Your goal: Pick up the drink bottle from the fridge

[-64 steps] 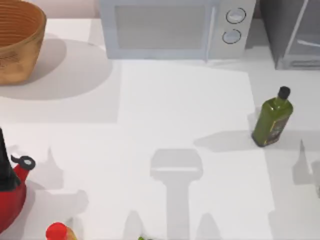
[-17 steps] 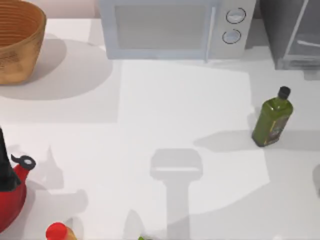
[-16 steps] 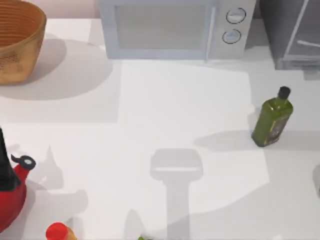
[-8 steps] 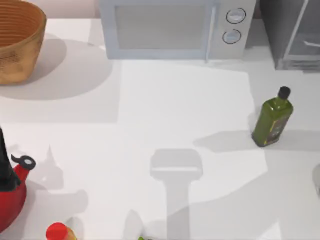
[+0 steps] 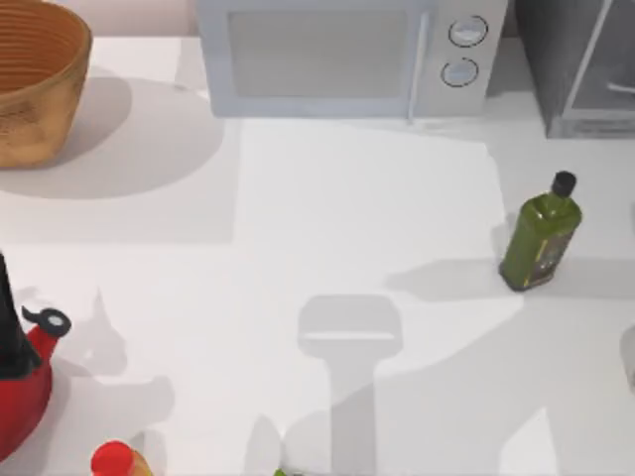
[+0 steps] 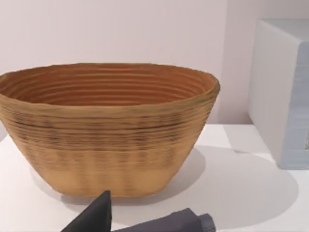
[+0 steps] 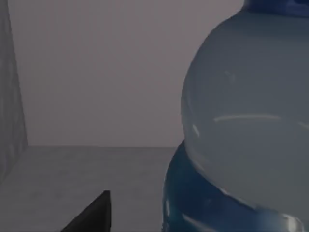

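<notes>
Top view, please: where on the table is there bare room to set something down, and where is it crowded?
The widest bare patch is mid-table, bordered by the microwave behind, the wicker basket at left and the green bottle at right. The near-left corner is crowded by the red kettle and red-capped bottle.
</notes>
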Controlling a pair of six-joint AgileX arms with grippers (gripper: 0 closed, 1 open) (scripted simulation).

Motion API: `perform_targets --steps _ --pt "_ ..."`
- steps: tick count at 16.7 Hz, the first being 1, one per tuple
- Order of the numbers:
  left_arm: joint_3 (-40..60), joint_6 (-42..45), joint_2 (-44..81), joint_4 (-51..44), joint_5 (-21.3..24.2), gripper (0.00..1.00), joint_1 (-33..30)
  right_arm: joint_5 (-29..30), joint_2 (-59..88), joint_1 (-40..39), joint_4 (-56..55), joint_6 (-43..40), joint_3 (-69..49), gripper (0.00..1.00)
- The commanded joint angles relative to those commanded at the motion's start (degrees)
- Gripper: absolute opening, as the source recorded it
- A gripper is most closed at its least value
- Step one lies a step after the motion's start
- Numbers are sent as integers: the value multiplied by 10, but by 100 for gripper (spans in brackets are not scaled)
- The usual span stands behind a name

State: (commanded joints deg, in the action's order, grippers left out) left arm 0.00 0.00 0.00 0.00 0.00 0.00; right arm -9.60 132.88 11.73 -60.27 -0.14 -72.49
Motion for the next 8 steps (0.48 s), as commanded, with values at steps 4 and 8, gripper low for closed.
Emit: perform_targets --steps 4,8 --pt "0 0 0 0 0 100 0 0 0 0 0 0 0 77" --pt "0 0 0 0 0 100 0 0 0 0 0 0 0 47"
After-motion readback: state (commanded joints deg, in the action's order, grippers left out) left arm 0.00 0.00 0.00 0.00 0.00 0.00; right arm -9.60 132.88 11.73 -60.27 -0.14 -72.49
